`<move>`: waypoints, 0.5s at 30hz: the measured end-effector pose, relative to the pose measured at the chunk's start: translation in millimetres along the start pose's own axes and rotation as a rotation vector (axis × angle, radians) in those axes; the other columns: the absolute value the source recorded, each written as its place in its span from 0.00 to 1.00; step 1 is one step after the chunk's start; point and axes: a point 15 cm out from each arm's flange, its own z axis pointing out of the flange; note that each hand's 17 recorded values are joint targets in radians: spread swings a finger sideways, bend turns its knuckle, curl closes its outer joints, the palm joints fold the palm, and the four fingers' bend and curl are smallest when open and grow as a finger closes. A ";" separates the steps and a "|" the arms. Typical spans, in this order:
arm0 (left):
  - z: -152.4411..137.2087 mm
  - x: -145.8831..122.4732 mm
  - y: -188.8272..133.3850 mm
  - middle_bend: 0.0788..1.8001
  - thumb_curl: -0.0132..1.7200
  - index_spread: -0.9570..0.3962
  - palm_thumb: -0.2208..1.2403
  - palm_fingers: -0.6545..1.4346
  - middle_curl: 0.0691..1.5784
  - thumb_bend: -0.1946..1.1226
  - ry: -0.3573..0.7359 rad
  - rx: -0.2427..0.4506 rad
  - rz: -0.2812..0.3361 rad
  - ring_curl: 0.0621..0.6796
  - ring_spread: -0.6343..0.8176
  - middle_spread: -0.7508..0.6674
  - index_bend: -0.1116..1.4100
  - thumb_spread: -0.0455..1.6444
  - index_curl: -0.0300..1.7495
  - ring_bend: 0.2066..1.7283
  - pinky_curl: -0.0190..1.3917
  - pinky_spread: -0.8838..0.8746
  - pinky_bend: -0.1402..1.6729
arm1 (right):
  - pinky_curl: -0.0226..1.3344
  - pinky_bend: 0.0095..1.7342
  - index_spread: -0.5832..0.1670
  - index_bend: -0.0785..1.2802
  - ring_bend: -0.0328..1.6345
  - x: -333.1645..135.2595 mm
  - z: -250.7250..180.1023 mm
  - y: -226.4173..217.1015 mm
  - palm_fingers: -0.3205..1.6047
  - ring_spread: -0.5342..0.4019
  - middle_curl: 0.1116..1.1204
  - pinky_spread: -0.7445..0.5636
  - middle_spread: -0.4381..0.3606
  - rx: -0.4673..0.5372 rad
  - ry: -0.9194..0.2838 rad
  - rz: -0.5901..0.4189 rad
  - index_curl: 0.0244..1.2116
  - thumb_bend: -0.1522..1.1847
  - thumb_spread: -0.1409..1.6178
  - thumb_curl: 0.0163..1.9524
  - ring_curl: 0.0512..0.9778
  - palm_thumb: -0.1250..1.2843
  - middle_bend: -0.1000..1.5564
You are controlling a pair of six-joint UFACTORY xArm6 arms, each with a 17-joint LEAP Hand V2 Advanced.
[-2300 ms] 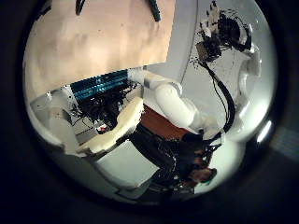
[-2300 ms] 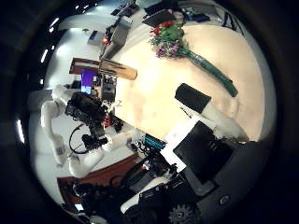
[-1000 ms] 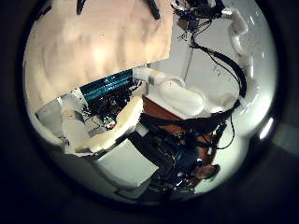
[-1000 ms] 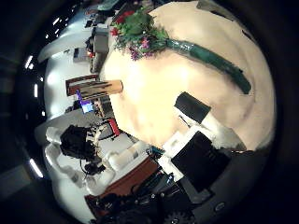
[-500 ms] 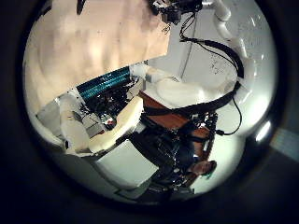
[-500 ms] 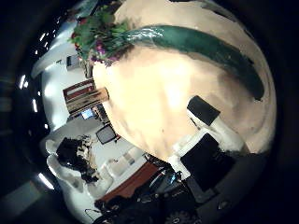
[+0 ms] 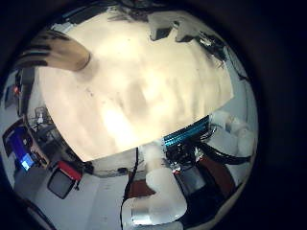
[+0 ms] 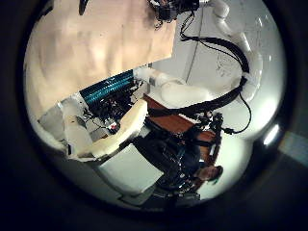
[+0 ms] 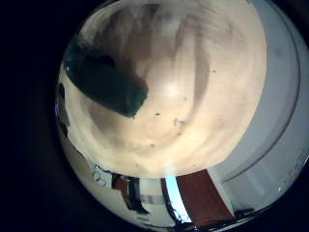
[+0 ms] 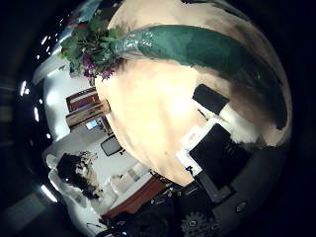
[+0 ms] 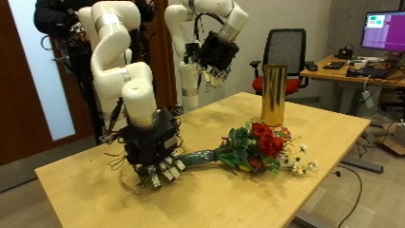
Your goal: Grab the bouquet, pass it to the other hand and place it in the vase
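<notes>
In the outside view the bouquet point(image 11: 260, 147), red and white flowers with a green wrapped stem point(image 11: 202, 157), lies on the wooden table point(image 11: 291, 204). The tall gold vase point(image 11: 272, 95) stands upright behind it. My right hand point(image 11: 159, 160) hangs low over the stem's end, fingers straight down and open, holding nothing. My left hand point(image 11: 218, 47) is raised high above the table's far side, fingers relaxed. The right thumb side palm view shows the stem point(image 10: 197, 54) and flowers point(image 10: 89, 44) close below the palm. The right little finger side palm view shows the green wrap point(image 9: 106, 82).
An office chair point(image 11: 289, 47) and a desk with a monitor point(image 11: 384, 28) stand behind the table.
The right palm has come down closer to the bouquet; the stem now fills more of its thumb side view. The left thumb side view has barely shifted.
</notes>
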 end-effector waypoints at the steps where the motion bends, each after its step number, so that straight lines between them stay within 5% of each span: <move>1: -0.2 0.1 0.1 0.09 0.18 0.81 0.46 0.42 0.20 0.13 0.000 0.000 -0.001 0.20 0.76 0.68 0.18 0.60 0.20 0.17 0.23 0.78 0.20 | 0.14 0.16 0.50 0.20 0.35 0.0 1.5 0.1 0.44 0.50 0.26 0.67 0.55 -0.005 0.002 0.000 0.28 0.09 0.63 0.23 0.15 0.64 0.29; 15: -3.6 0.0 2.9 0.10 0.18 0.81 0.46 0.42 0.20 0.13 -0.002 0.000 0.001 0.20 0.76 0.68 0.18 0.60 0.20 0.17 0.23 0.78 0.20 | 0.10 0.21 0.46 0.21 0.45 -21.3 5.4 -5.3 0.61 0.39 0.28 0.51 0.52 -0.112 0.005 -0.043 0.32 0.10 0.62 0.24 0.17 0.67 0.32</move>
